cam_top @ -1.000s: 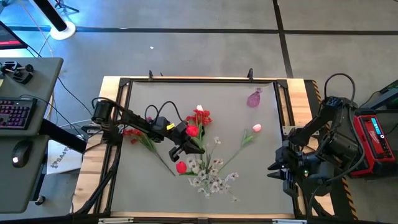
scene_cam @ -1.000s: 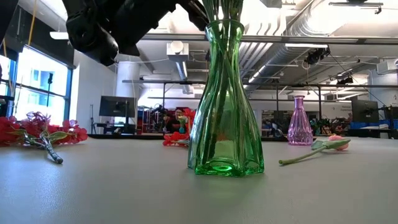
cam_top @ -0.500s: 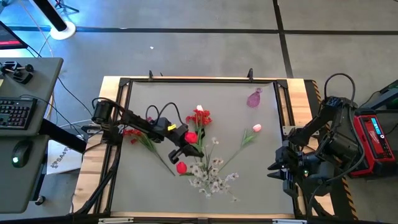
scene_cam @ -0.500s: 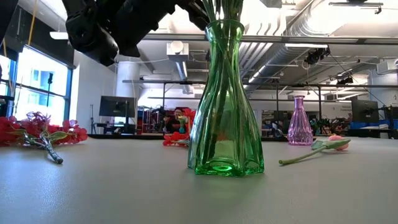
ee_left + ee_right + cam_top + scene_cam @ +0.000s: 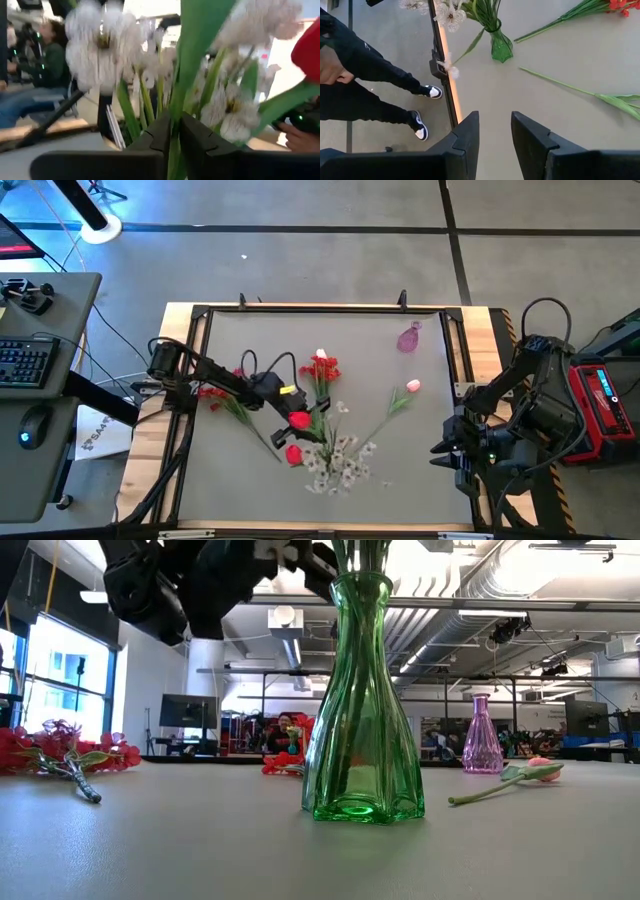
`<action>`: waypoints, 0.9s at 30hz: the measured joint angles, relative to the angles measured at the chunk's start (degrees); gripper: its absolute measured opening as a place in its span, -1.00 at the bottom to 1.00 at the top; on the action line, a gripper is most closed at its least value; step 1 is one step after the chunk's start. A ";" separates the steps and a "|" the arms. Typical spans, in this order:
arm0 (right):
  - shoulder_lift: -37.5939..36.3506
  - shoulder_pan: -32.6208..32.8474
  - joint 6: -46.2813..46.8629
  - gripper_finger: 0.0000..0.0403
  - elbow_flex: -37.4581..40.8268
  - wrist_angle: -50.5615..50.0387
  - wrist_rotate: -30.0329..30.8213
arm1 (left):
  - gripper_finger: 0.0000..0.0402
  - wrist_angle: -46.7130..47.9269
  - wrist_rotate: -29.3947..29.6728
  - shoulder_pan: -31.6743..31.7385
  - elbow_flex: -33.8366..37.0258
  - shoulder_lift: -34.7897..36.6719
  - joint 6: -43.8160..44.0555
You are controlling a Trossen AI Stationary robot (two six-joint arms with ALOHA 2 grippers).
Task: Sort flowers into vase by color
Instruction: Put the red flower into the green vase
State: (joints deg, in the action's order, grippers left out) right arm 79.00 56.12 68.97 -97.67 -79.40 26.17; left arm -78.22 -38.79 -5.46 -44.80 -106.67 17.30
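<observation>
The left gripper (image 5: 174,131) is clamped on a green stem (image 5: 192,60) above the green vase (image 5: 362,700) mid-bench, seemingly to seat it. The right gripper (image 5: 495,131) waits, fingers apart, off the bench's right edge.

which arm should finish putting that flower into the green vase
Left. Its gripper is already above the green vase, shut on a green stem. The right gripper sits open at the table's right edge, holding nothing.
</observation>
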 joint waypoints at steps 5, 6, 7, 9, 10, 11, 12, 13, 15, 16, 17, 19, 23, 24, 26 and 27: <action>0.00 0.02 0.00 -0.50 0.00 0.00 0.00 | -0.77 2.91 -0.15 -0.22 0.01 0.00 -1.90; 0.00 0.02 0.00 -0.50 0.00 0.00 0.00 | -0.76 3.67 -0.25 -0.23 0.01 0.00 -2.41; 0.00 0.00 0.00 -0.50 0.00 0.02 0.00 | -0.74 4.50 -0.50 -0.23 0.01 0.00 -2.85; 0.00 0.00 0.02 -0.50 0.00 0.00 0.00 | -0.72 6.18 -1.38 -0.23 0.01 0.00 -3.79; 0.00 0.02 0.00 -0.50 0.00 0.01 0.00 | -0.71 6.96 -1.90 -0.23 0.02 0.00 -4.09; 0.00 0.00 0.02 -0.50 0.00 0.02 0.00 | -0.70 7.61 -2.53 -0.23 0.03 0.00 -4.45; 0.00 0.01 0.01 -0.50 0.00 0.00 -0.01 | -0.69 8.24 -2.93 -0.23 0.03 0.00 -4.71; 0.00 0.00 0.02 -0.50 0.00 0.02 -0.02 | -0.69 8.69 -3.04 -0.23 0.03 0.00 -4.99; 0.00 0.00 0.02 -0.50 0.00 0.00 0.00 | -0.69 8.96 -3.12 -0.23 0.03 0.00 -4.99; 0.00 0.02 0.00 -0.50 0.00 0.00 0.00 | -0.69 8.96 -3.12 -0.23 0.03 0.00 -4.99; 0.00 0.00 0.02 -0.50 0.00 0.02 0.00 | -0.69 8.94 -3.12 -0.23 0.03 0.00 -4.99; 0.00 0.02 0.02 -0.50 0.00 0.00 0.00 | -0.69 8.95 -3.13 -0.21 0.03 0.03 -4.34; 0.00 0.00 0.00 -0.50 0.00 0.02 0.00 | -0.66 9.18 -4.57 -0.14 0.05 1.62 -2.60; 0.00 0.02 0.00 -0.50 0.00 0.00 0.00 | -0.63 9.64 -4.94 -0.05 0.05 2.41 -2.58; 0.00 0.01 0.01 -0.50 0.00 0.02 0.00 | -0.57 10.68 -5.28 0.27 0.05 3.90 -2.56; 0.00 0.00 0.00 -0.50 0.00 0.00 -0.01 | -0.52 11.87 -5.31 0.49 0.05 4.89 -2.54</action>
State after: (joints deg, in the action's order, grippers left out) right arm 79.00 56.12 68.97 -97.67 -79.40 26.16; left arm -66.35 -44.10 -4.97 -44.75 -101.78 14.77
